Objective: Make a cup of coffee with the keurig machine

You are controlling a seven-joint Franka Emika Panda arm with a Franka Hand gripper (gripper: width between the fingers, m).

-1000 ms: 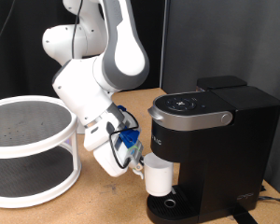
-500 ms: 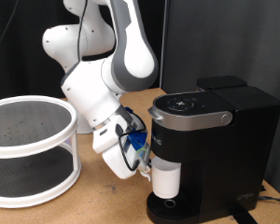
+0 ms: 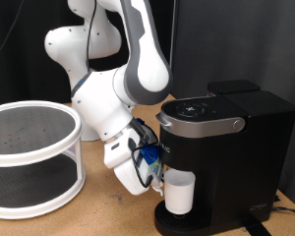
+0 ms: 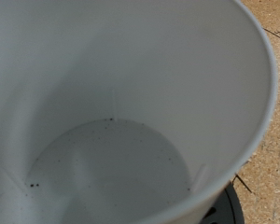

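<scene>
The white cup (image 3: 179, 194) stands low under the brew head of the black keurig machine (image 3: 231, 147), right at its round drip tray (image 3: 171, 225). My gripper (image 3: 161, 183) is at the cup's side on the exterior view's left and is shut on it, with blue parts showing by the fingers. The machine's silver-grey lid handle (image 3: 199, 125) is down. In the wrist view the cup's empty white inside (image 4: 112, 121) fills the picture, with a few dark specks on its bottom and a sliver of the dark drip tray (image 4: 226, 209) below it.
A white two-tier round rack (image 3: 29, 157) stands at the exterior view's left on the wooden table (image 3: 108, 211). The white arm base (image 3: 84, 49) rises behind. A black curtain closes the back. A cable (image 3: 285, 206) lies by the machine.
My gripper has carried the cup towards the exterior view's right and down, from beside the machine to under its brew head over the drip tray.
</scene>
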